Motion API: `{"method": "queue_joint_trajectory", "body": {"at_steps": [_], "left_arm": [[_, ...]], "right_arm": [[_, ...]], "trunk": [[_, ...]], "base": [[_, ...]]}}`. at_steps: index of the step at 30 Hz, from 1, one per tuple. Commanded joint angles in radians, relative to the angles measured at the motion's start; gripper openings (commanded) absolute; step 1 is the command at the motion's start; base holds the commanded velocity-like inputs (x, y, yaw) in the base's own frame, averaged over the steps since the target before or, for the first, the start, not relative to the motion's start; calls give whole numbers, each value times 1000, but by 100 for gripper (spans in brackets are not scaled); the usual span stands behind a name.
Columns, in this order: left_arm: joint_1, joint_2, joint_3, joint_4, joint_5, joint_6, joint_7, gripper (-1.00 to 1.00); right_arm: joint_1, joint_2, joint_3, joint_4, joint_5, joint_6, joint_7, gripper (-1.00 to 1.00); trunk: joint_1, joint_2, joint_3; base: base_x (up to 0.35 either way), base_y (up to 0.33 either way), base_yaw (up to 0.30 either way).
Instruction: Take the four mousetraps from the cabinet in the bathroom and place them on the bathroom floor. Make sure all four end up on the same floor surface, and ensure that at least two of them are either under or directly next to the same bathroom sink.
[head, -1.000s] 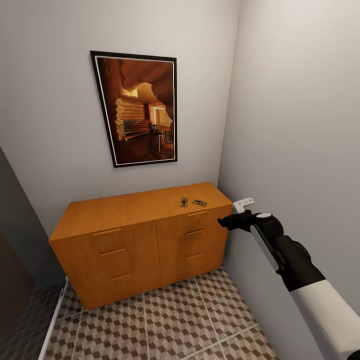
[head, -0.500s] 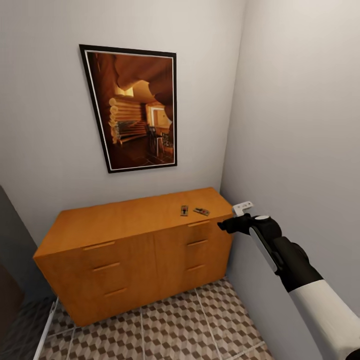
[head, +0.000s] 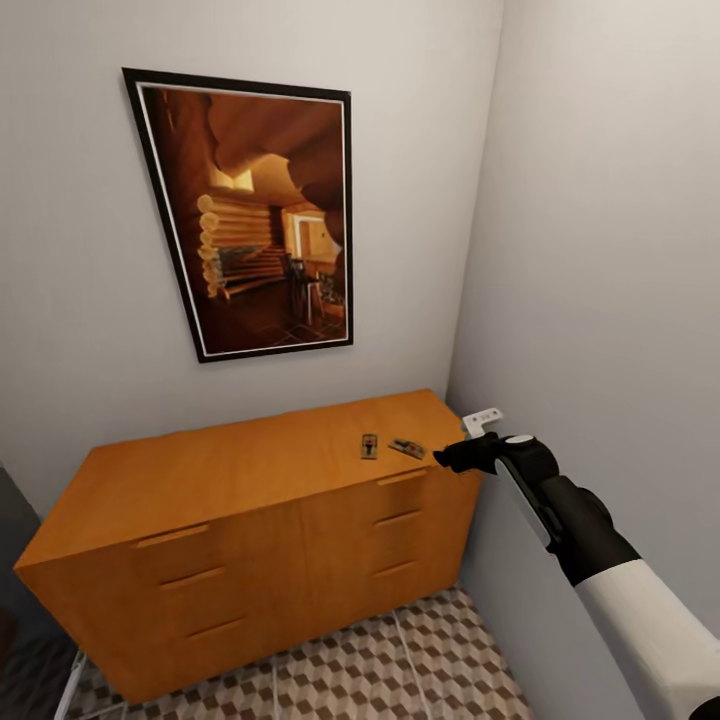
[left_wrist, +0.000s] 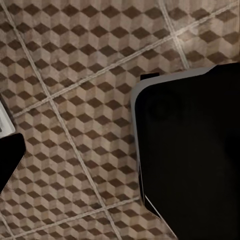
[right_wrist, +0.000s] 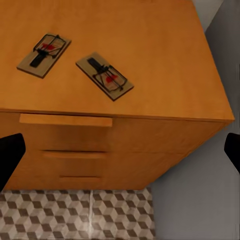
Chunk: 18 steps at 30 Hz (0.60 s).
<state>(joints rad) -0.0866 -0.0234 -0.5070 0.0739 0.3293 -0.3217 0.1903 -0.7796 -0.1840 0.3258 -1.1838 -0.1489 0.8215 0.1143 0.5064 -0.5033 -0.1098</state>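
Head view, room: I'm facing a corner of pale grey walls, with a framed picture (head: 250, 215) of a log-cabin interior on the wall ahead.
Head view, surface: the cabinet (head: 250, 530) stands against that wall, its right end almost at the side wall; the bathroom floor (head: 400, 670) with its cube pattern shows in front of it.
Head view, mousetraps: two lie on the cabinet top near its right front corner, the left mousetrap (head: 369, 446) and the right mousetrap (head: 406, 448), close together but apart.
Head view, right gripper (head: 447, 458): my right arm reaches in from the lower right, its dark tip just beside the cabinet's right front corner, near the right mousetrap and about level with the top; I cannot tell the finger gap here.
Left wrist view: I see patterned floor tiles and a large black body (left_wrist: 192, 150) with a pale edge; the left fingers cannot be made out.
Right wrist view, surface: the cabinet's flat top, a bar handle (right_wrist: 66, 120) below its front edge, tiles beneath.
Right wrist view, mousetraps: both lie flat; their long axes run diagonally and lean opposite ways, far ends converging.
Right wrist view, fingers (right_wrist: 10, 155): black tips sit at opposite edges, spread wide, gripping nothing; both traps lie ahead, nearer the left one.
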Motion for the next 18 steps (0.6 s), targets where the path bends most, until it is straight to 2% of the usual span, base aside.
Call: {"method": "queue_joint_trajectory", "body": {"at_steps": [1,7,11,18], "left_arm": [[0,-1,-8,4,7,-7,1,100],[6,-1,-8,4,7,-7,1,100],[8,-1,-8,4,7,-7,1,100],[9,-1,-8,4,7,-7,1,100]], "right_arm": [[-1,0,2,0,-6,4,-2,100],[-1,4,25,2,-7,4,-2,100],[-1,4,50,3,-7,1,-2,100],[-1,4,65,33,-8,-21,-2,100]], "trunk": [[1,-2,-2],[1,-2,-2],[1,-2,-2],[1,-2,-2]], "base": [[338,-51,0],[219,-43,0],[59,-12,0],[15,-3,0]]}}
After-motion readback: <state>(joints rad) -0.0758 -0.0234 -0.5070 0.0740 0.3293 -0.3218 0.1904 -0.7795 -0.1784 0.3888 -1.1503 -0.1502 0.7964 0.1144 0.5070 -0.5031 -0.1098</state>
